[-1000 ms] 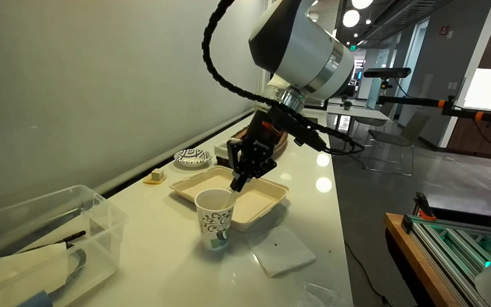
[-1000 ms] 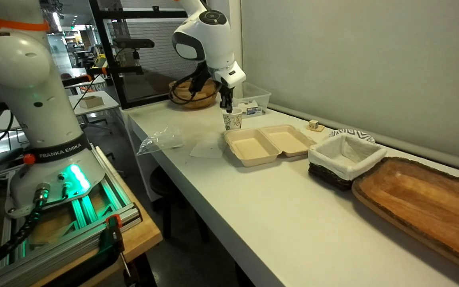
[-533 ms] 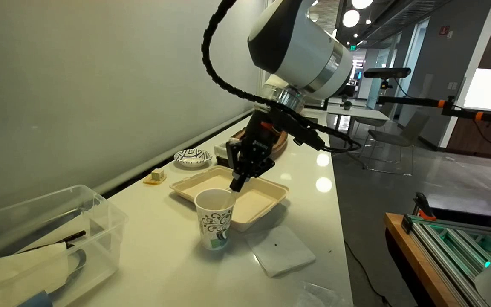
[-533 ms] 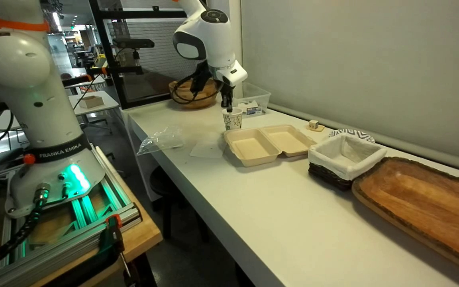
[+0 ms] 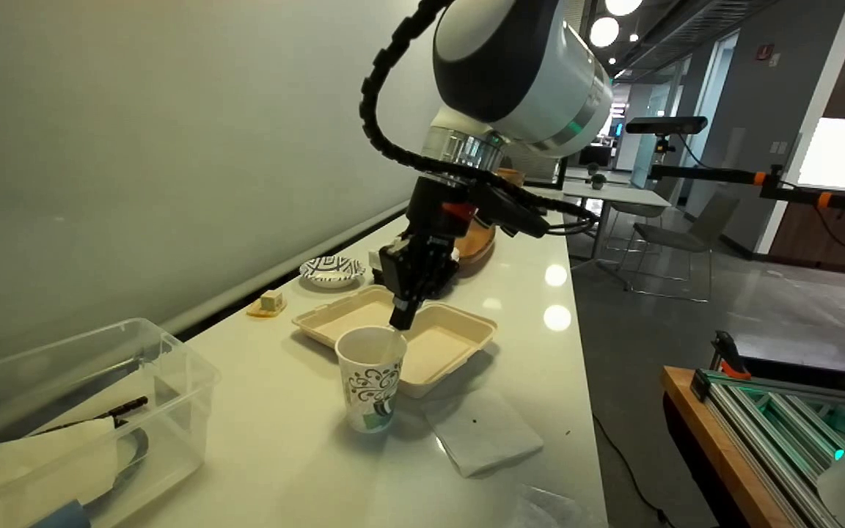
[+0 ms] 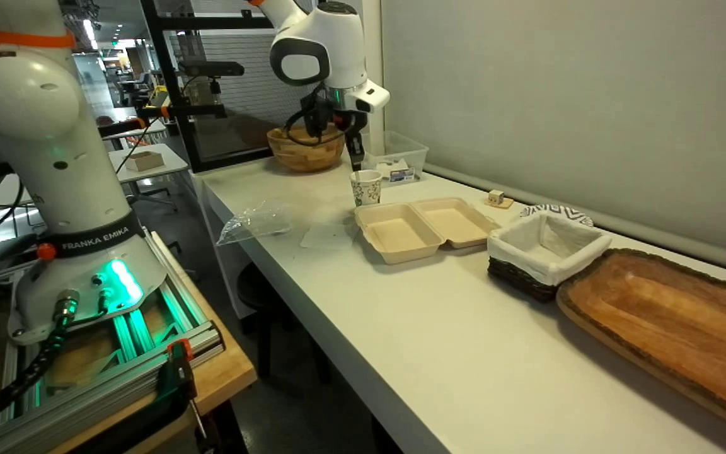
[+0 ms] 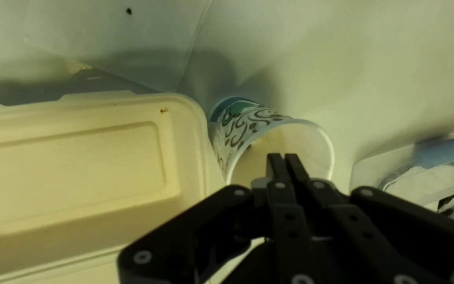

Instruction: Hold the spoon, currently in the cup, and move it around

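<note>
- Wrist view: pincer (image 7: pixel 285 157), lower right, partly hides the paper cup (image 7: pixel 239 136).
- Pincer clenched on the pale spoon (image 5: pixel 391 346), its lower end hidden inside the paper cup, mid-frame in both exterior views.
- Plastic tub (image 5: pixel 199 411) cut off, lower left, in an exterior view.

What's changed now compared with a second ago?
The arm has risen, and the end effector stands steeper, shifted slightly left in an exterior view. It still grips the spoon, which leans in the cup; the beige tray and white napkin stayed put.
</note>
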You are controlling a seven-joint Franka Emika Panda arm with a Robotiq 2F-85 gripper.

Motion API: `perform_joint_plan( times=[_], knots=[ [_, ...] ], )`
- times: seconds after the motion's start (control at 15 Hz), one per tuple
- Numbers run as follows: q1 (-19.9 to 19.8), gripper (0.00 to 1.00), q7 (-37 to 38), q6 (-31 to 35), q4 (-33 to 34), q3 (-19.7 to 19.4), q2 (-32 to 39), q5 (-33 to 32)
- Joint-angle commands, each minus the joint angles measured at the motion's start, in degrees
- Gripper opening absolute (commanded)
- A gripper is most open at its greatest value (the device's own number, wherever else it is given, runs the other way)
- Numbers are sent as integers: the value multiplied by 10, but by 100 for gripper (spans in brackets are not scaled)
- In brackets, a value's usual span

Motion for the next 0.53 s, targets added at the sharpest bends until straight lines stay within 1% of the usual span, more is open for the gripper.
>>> perform_joint_plan(
  times=[0.0, 0.2, 0.27, 0.33, 0.4, 0.47],
  knots=[
    [-2, 1, 20, 0, -8, 10, -14, -109],
    [-2, 1, 29, 3, 0, 11, -16, -194],
    [-2, 1, 27, 3, 4, 12, -17, -212],
    [-2, 1, 16, 3, 8, 14, -18, -220],
    [-4, 1, 11, 10, 7, 21, -24, -187],
    [-7, 4, 17, 1, 11, 18, -12, -195]
  ],
)
